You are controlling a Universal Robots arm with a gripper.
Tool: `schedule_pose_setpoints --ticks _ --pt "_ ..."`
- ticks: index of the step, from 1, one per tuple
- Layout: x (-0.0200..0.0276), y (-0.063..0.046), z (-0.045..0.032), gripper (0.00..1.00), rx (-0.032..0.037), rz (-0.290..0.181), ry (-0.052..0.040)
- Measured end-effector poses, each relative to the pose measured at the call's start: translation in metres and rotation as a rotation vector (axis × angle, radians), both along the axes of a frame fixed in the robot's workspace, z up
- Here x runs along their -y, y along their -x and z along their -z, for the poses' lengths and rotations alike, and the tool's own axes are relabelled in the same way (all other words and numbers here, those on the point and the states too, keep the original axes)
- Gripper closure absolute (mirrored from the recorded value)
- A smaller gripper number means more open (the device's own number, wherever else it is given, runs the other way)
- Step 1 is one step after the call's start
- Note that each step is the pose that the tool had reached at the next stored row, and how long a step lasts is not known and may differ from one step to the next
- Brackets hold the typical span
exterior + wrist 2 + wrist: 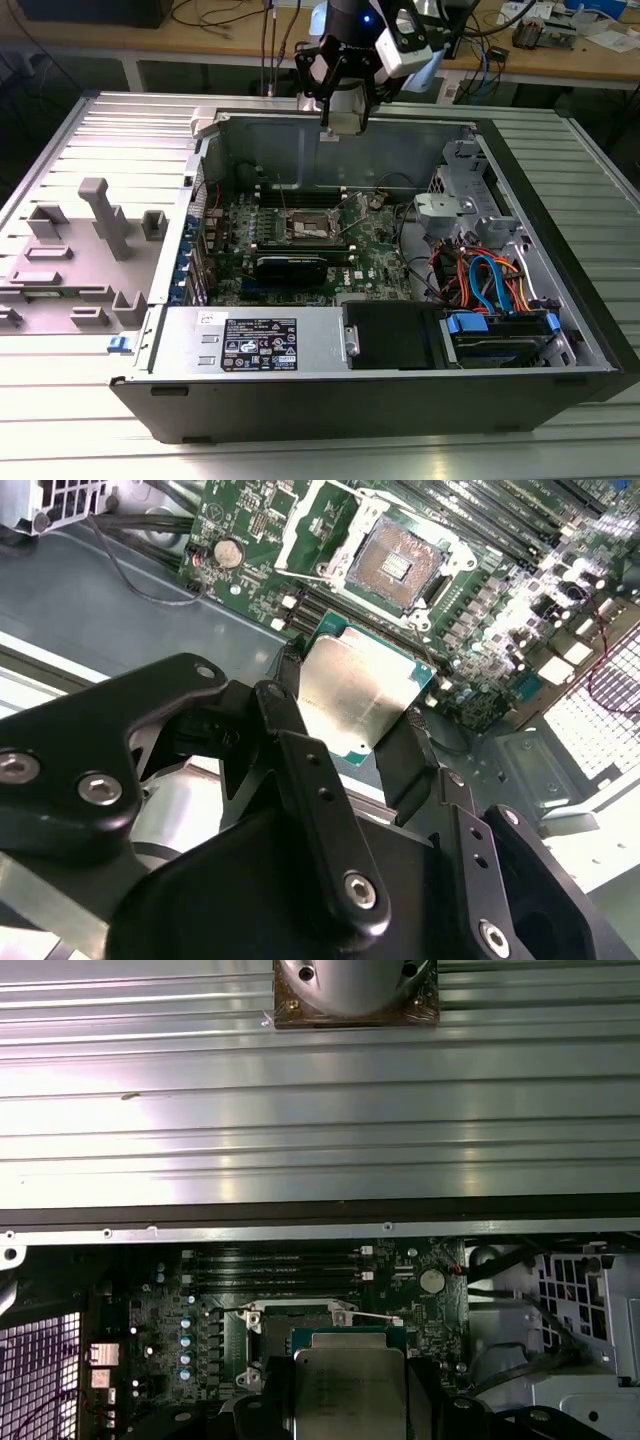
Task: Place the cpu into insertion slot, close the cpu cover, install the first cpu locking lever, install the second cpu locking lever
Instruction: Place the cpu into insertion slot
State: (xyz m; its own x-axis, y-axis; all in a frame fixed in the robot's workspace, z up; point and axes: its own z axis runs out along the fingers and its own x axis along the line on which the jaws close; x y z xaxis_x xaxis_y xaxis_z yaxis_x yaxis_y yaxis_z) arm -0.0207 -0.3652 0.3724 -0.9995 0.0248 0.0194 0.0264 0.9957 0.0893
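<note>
My gripper (345, 118) hangs over the back wall of the open computer case, shut on the cpu (360, 695). The chip's dull silver top with its green edge faces both wrist cameras, and black fingers (288, 695) press two opposite sides. In the first wrist view the cpu (350, 1390) sits between my fingers, overlapping the socket. The insertion slot (395, 565) lies below on the green board, its dark centre bare. The cpu cover (305, 535) stands swung open at one side of it. From outside, the insertion slot (310, 228) is mid-board, well below the gripper.
Long black memory slots (290, 187) run behind the socket. Orange and blue cables (490, 280) and a drive cage (455, 205) fill the case at the exterior view's right. A labelled metal box (255, 345) spans the front. A grey plastic shroud (85, 250) lies on the ridged table.
</note>
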Motion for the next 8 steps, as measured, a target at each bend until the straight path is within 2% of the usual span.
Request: schedule_pose_setpoints --ticks 3,6,7,8 --pt "0.0005 0.0000 0.0003 0.46 -0.0001 0.020 0.0003" --pt "0.0007 0.0000 0.0009 0.46 0.0000 0.067 -0.0001" --pt "0.0019 0.0000 0.0010 0.46 0.0001 0.068 -0.0003" --pt "0.0050 0.0000 0.0009 0.46 0.0000 0.068 0.0001"
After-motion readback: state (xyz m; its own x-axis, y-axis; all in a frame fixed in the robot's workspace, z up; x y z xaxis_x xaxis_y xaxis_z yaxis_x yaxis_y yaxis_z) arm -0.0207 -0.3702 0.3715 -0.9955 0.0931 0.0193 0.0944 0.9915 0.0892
